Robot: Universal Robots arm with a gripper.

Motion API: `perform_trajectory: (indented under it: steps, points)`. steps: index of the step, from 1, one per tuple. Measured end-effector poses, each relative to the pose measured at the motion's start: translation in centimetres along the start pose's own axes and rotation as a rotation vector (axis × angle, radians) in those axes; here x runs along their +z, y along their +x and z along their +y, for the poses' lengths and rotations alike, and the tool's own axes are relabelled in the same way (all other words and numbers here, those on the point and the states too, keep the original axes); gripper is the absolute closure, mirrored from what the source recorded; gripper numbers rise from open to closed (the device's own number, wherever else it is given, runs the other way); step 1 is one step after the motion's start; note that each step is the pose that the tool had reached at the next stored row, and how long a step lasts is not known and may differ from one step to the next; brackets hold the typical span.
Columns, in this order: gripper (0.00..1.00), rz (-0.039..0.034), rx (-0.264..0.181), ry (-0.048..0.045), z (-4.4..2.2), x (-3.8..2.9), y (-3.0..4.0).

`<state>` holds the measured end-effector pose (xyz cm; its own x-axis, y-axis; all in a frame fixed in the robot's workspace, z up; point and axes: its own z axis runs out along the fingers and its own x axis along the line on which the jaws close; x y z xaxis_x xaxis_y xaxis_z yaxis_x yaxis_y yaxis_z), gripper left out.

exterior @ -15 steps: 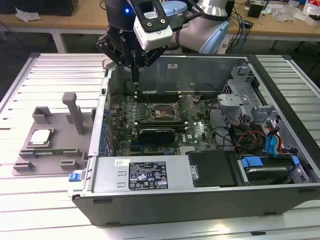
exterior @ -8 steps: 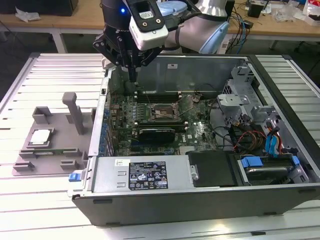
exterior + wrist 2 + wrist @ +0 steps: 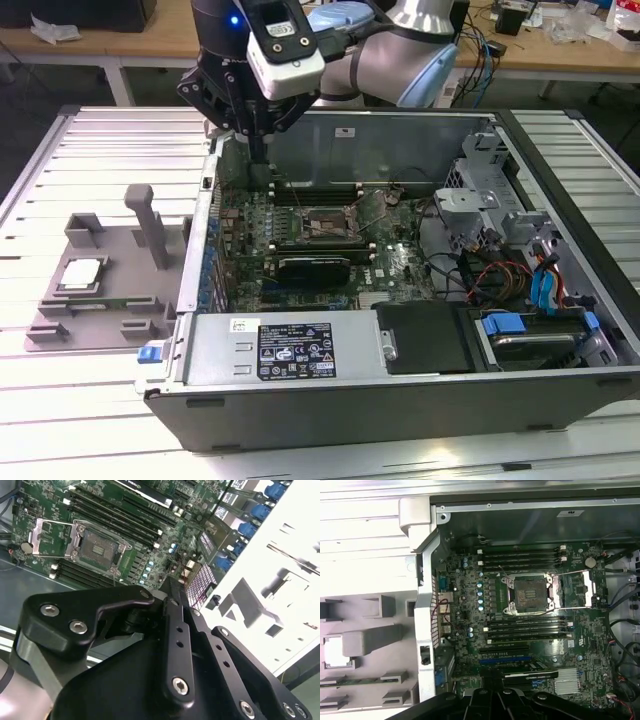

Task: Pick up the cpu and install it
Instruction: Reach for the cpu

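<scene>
On the exterior view's left, the cpu [image 3: 82, 273] lies flat in a grey holder [image 3: 100, 312] on the tabletop [image 3: 100, 150], well apart from the hand [image 3: 258, 155], which hangs closed and empty over the open computer [image 3: 400, 135] further right.

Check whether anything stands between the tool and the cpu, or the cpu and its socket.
The tool hangs over the case's corner. Between it and the cpu on the grey fixture stand the case wall and the fixture's upright post. The same wall lies on the way to the open socket.
</scene>
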<state>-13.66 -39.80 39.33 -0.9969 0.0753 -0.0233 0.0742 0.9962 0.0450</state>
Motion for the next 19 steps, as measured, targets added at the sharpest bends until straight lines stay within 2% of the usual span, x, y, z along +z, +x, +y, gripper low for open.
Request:
perform_trajectory:
  steps: [12,19]
  points:
    - [0.89,0.0000,0.000,0.0000,-0.06,-0.04,1.62]
    - [0.89,0.0000,0.000,0.0000,-0.09,-0.06,2.31]
